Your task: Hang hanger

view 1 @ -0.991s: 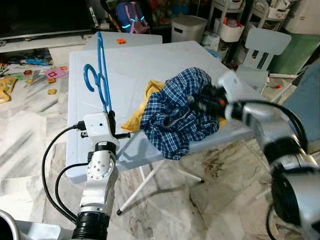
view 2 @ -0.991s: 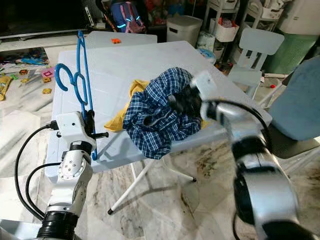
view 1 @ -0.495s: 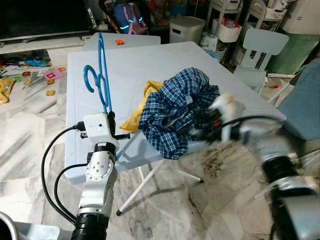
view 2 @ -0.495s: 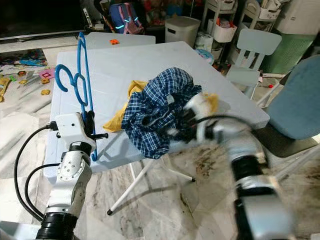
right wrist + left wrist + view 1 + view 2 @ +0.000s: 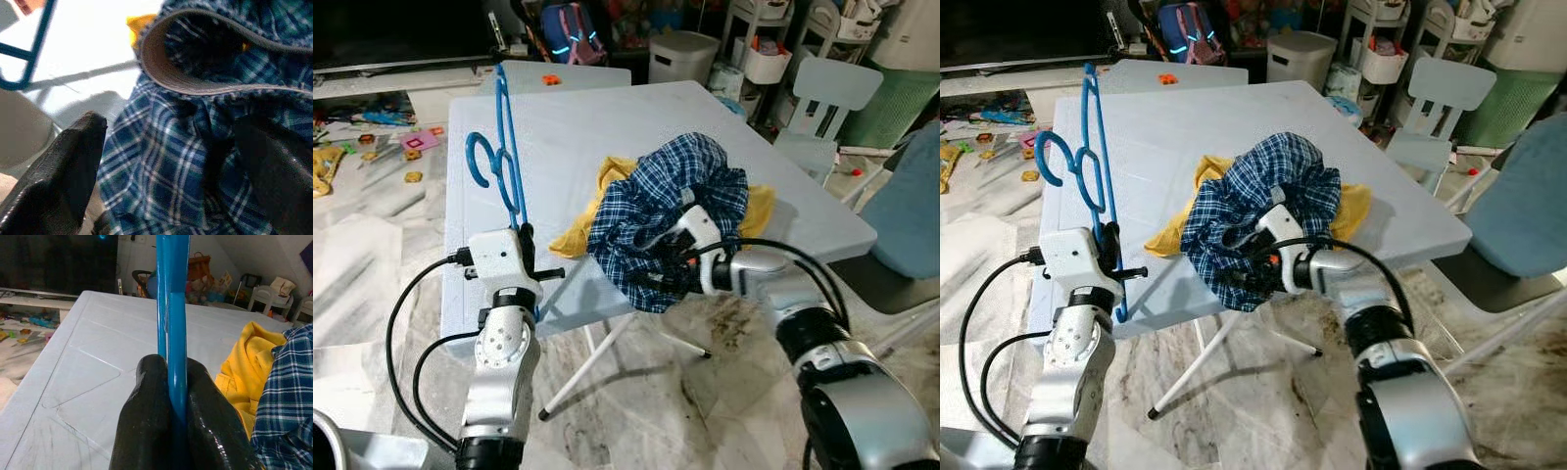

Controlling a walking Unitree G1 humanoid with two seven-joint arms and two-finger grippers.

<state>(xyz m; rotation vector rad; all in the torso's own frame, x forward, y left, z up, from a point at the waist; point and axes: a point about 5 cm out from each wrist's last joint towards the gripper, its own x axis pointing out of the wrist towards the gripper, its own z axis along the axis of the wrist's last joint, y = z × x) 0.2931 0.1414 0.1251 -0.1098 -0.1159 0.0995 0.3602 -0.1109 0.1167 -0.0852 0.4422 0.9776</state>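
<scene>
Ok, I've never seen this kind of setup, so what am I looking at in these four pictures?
A humanoid robot with two arms. Two pictures come from its head, looking down at a white table; the other two come from cameras on each wrist. The left tool is shut on a blue hanger, holding it upright at the table's near edge. The right tool is open against a blue plaid shirt, which lies bunched over a yellow garment.

Even, bright indoor light, sharp head views; right wrist view blurred close up.
</scene>
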